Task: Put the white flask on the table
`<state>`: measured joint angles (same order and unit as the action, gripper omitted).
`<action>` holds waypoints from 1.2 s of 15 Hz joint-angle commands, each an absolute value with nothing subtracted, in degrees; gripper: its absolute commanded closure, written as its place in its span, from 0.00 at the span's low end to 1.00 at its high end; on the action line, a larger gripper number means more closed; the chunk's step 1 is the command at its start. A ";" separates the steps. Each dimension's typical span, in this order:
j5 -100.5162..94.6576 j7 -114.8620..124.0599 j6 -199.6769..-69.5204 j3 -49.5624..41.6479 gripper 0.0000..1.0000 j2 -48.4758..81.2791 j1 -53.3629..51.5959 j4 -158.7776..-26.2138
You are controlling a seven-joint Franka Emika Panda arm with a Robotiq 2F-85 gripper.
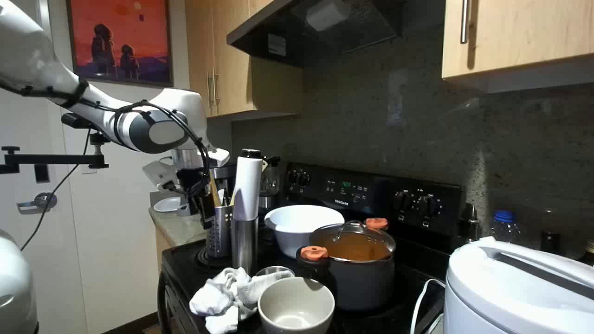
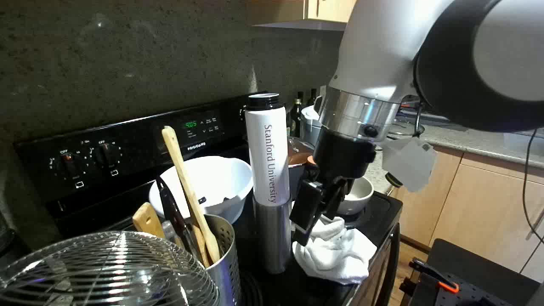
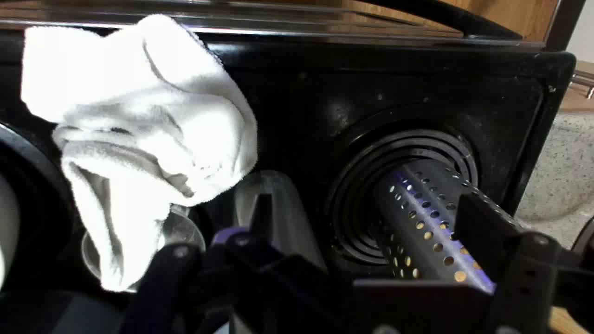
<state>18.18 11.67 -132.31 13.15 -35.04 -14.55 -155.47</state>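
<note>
The white flask [image 1: 247, 185], slim with a black cap, stands upright in both exterior views [image 2: 267, 157]. Its lower end meets a steel cylinder [image 1: 244, 243]; I cannot tell whether it sits in it or on it. This stands on the black cooktop table [image 2: 384, 208], which fills much of the wrist view [image 3: 301, 102]. My gripper [image 2: 305, 229] is open and empty, apart from the flask, at the height of its lower part. In the wrist view the gripper [image 3: 371, 222] has one finger over the steel cylinder [image 3: 283, 204], and the flask is mostly hidden.
A perforated utensil holder [image 3: 427, 208] with wooden tools stands close to the flask. A white cloth [image 1: 216, 297], a cream bowl [image 1: 297, 311], a large white bowl [image 1: 297, 232] and a lidded pot [image 1: 359, 283] surround it. A wire dome [image 2: 110, 263] and range hood [image 1: 278, 28] are nearby.
</note>
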 commanded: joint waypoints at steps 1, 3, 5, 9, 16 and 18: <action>17.90 11.85 -132.17 12.83 0.00 -35.05 -14.82 -155.39; 16.61 12.48 -130.90 13.12 0.00 -35.86 -14.12 -155.42; 14.63 13.48 -128.03 13.11 0.00 -37.09 -13.01 -155.26; 8.47 15.31 -119.02 12.52 0.00 -41.14 -9.29 -153.95; -3.16 14.67 -109.18 10.79 0.00 -42.17 -1.30 -143.32; -4.32 14.23 -109.58 10.28 0.00 -40.54 -0.56 -139.37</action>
<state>-2.40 14.10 -111.29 10.47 -43.21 -1.94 -145.26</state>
